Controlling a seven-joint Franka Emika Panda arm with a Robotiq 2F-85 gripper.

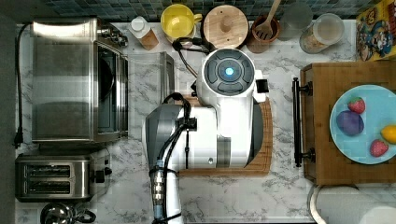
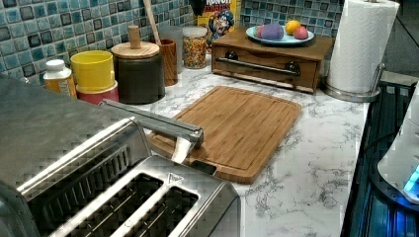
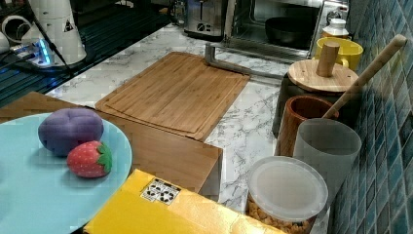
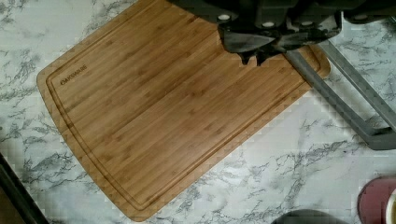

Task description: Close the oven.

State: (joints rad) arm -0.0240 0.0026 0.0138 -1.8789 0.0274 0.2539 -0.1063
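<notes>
Closed fingers of the hand (image 4: 252,58) hang over the cutting board (image 4: 163,107), well above the oven (image 1: 79,79) door's handle (image 4: 345,100).

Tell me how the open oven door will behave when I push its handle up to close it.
The oven door lies flat open and looks like rigid glass and steel, so it should swing on its hinge rather than flex. The smooth steel bar handle may be slippery. The oven looks heavy and unlikely to slide.

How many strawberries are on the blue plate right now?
2. In the top view, one strawberry lies at the plate's upper edge beside the purple fruit; the other sits lower, below the lemon. None looks hidden.
</notes>
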